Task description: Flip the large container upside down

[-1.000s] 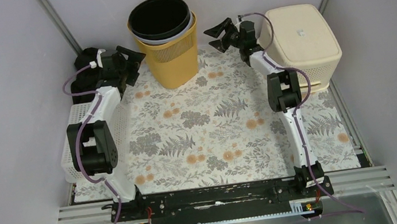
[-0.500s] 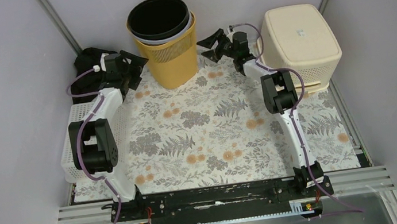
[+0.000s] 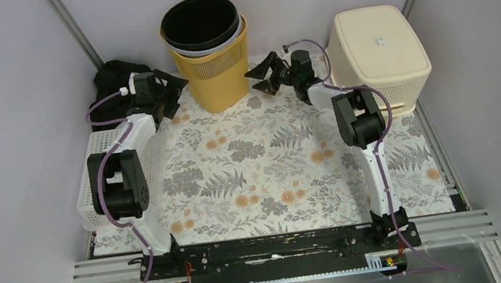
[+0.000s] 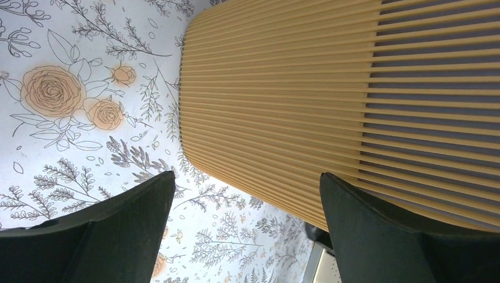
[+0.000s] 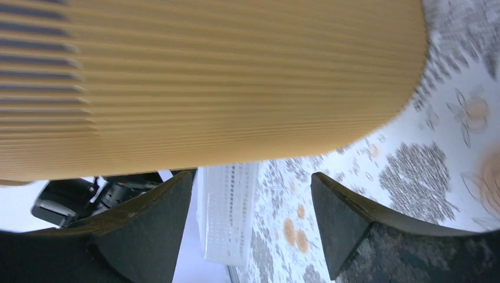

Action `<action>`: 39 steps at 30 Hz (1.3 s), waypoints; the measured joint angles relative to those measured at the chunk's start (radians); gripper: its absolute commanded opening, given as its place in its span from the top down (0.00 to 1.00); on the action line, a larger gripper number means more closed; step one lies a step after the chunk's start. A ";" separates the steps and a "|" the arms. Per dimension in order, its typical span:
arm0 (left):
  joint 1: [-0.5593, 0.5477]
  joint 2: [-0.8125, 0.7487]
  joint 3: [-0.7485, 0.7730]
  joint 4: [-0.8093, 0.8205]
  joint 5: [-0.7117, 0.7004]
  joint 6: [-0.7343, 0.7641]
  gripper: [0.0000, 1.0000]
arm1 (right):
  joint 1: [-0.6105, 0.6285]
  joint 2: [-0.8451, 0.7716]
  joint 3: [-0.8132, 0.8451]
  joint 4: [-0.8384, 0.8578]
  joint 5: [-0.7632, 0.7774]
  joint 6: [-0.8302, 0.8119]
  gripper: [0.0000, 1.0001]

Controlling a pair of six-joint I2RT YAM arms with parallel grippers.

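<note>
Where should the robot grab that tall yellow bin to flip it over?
Probably by its ribbed side wall, pressed between both arms. The yellow bin stands upright and looks too wide for one tool's jaws. The left tool and right tool sit open at opposite sides of it, so coming in from left and right suits it.

We see a cream basket (image 3: 380,51) upside down at far right on the floral cloth (image 3: 274,175). A white slotted basket (image 3: 86,207) lies along the left edge. Something black (image 3: 106,74) sits behind it.
</note>
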 measured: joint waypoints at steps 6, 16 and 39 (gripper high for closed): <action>0.004 0.001 0.003 -0.002 -0.011 0.003 0.00 | -0.015 -0.004 0.159 -0.053 0.046 -0.019 0.19; 0.011 0.033 0.021 0.025 -0.027 -0.032 0.00 | -0.066 0.156 0.415 -0.027 0.126 0.062 0.18; -0.018 0.045 -0.235 0.557 -0.047 -0.210 0.00 | -0.018 0.351 0.577 0.024 0.155 0.222 0.18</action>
